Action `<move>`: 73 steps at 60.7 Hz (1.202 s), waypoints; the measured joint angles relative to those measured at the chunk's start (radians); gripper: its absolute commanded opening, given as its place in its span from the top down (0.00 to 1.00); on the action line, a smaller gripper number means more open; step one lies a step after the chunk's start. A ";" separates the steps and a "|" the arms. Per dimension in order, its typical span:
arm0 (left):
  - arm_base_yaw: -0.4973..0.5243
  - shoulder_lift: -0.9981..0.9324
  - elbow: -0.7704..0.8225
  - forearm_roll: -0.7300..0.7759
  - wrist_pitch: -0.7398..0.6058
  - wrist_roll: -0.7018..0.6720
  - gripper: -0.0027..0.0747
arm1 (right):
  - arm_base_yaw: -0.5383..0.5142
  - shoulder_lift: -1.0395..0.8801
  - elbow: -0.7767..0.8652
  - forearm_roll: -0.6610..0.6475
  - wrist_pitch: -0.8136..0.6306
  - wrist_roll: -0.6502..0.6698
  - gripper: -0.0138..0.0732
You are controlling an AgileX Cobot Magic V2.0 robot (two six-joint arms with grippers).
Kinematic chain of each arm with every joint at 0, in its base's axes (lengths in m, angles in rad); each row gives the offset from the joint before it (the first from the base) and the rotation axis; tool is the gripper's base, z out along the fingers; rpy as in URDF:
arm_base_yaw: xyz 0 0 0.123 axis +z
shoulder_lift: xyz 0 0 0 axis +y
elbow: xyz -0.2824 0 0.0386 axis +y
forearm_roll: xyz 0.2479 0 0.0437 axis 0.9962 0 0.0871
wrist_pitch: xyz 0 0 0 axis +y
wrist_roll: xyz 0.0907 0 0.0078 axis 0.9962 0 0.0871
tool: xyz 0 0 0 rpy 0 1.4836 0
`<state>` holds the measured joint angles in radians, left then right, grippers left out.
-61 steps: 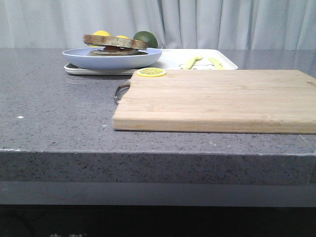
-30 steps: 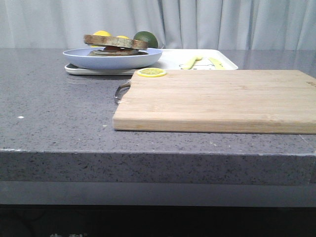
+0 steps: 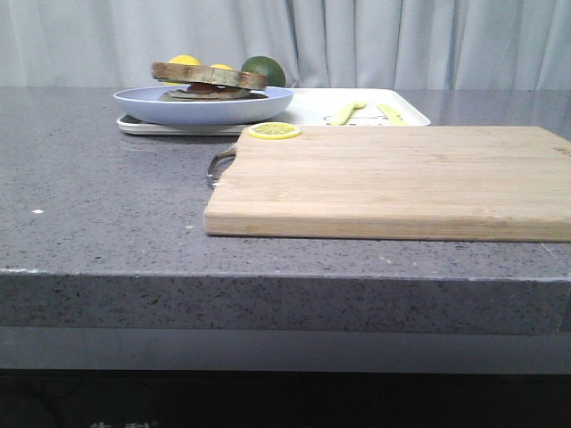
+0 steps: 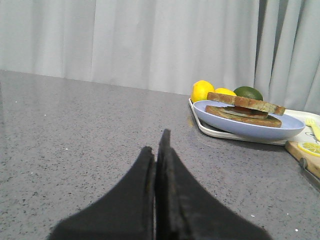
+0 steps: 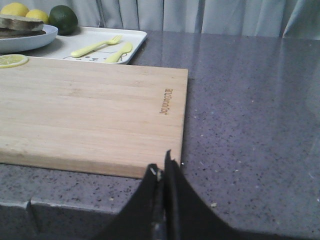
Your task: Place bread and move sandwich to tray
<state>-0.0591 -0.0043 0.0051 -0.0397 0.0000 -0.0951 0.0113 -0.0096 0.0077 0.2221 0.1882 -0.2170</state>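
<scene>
Both claws sitting low at the near worktop (image 3: pixel 107 232) edge, fingers pressed together, gripping nothing: left claw (image 4: pixel 159 150), right claw (image 5: pixel 162 172). One board (image 3: pixel 393 178) lying between, long axis left-right. One sandwich (image 4: pixel 243 108) sitting on its plate (image 4: pixel 250 129), already resting on the tray (image 3: pixel 312 107), far and right of the left claw, the nearer arm. One lemon slice (image 3: pixel 274 131), two lemons, one lime.

We're looking over our left gripper (image 4: pixel 159 150), fingers pressing together above the grey counter (image 4: pixel 75 130). The sandwich (image 4: pixel 245 108) is sitting on its blue plate (image 4: pixel 240 127) atop the tray (image 4: pixel 220 134), lemons (image 4: pixel 202 91) and a lime (image 4: pixel 248 92) waiting behind.
</scene>
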 measured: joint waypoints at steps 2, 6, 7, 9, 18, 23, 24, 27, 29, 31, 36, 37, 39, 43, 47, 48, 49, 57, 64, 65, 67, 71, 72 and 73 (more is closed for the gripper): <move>0.000 0.000 0.000 0.000 0.000 0.000 0.99 | 0.000 0.000 0.010 0.000 -0.018 0.000 0.92; 0.000 0.000 0.000 0.000 0.000 0.000 0.99 | 0.008 0.000 0.020 0.002 -0.046 0.000 0.92; 0.000 0.000 0.000 0.000 0.000 0.000 0.99 | 0.010 0.000 0.020 0.002 -0.049 0.000 0.92; 0.000 0.000 0.000 0.000 0.000 0.000 0.99 | 0.015 0.000 0.020 0.002 -0.057 0.000 0.92; 0.000 0.000 0.000 0.000 0.000 0.000 0.99 | 0.019 0.000 0.020 0.002 -0.068 0.000 0.92; 0.000 0.000 0.000 0.000 0.000 0.000 0.99 | 0.019 0.000 0.020 0.004 -0.068 0.000 0.92; 0.000 0.000 0.000 0.000 0.000 0.000 0.99 | 0.019 0.000 0.020 0.004 -0.068 0.000 0.92; 0.000 0.000 0.000 0.000 0.000 0.000 0.99 | 0.019 0.000 0.020 0.004 -0.068 0.000 0.92; 0.000 0.000 0.000 0.000 0.000 0.000 0.99 | 0.019 0.000 0.020 0.004 -0.070 0.000 0.92; 0.000 0.000 0.000 0.000 0.000 0.000 0.99 | 0.019 0.000 0.020 0.004 -0.070 0.000 0.92; 0.000 0.000 0.000 0.000 0.000 0.000 0.99 | 0.019 0.000 0.020 0.004 -0.072 0.000 0.92; 0.000 0.000 0.000 0.000 0.000 0.000 0.99 | 0.019 0.000 0.020 0.004 -0.072 0.000 0.92; 0.000 0.000 0.000 0.000 0.000 0.000 0.99 | 0.019 0.000 0.020 0.004 -0.074 0.000 0.92; 0.000 0.000 0.000 0.000 0.000 0.000 0.99 | 0.019 0.000 0.020 0.004 -0.081 0.000 0.92; 0.000 0.000 0.000 0.000 0.000 0.000 0.99 | 0.019 0.000 0.020 0.002 -0.097 0.028 0.92; 0.000 0.000 0.000 0.000 0.000 0.000 0.99 | 0.019 0.000 0.020 -0.001 -0.101 0.048 0.92; 0.000 0.000 0.000 0.000 0.000 0.000 0.99 | 0.017 0.000 0.020 -0.004 -0.105 0.064 0.92; 0.000 0.000 0.000 0.000 0.000 0.000 0.99 | 0.008 0.000 0.020 -0.094 -0.138 0.255 0.92; 0.000 0.000 0.000 0.000 0.000 0.000 0.99 | 0.006 0.000 0.020 -0.159 -0.142 0.351 0.92; 0.000 0.000 0.000 0.000 0.000 0.000 0.99 | 0.006 0.000 0.020 -0.164 -0.142 0.357 0.92; 0.000 0.000 0.000 0.000 0.000 0.000 0.99 | 0.006 0.000 0.020 -0.169 -0.144 0.364 0.92; 0.000 0.000 0.000 0.000 0.000 0.000 0.99 | 0.006 0.000 0.020 -0.179 -0.146 0.373 0.92; 0.000 0.000 0.000 0.000 0.000 0.000 0.99 | 0.006 0.000 0.020 -0.182 -0.146 0.373 0.92; 0.000 0.000 0.000 0.000 0.000 0.000 0.99 | 0.006 0.000 0.020 -0.182 -0.146 0.373 0.92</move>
<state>-0.0591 -0.0043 0.0051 -0.0397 0.0000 -0.0951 0.0175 -0.0096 0.0274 0.0405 0.0424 0.1556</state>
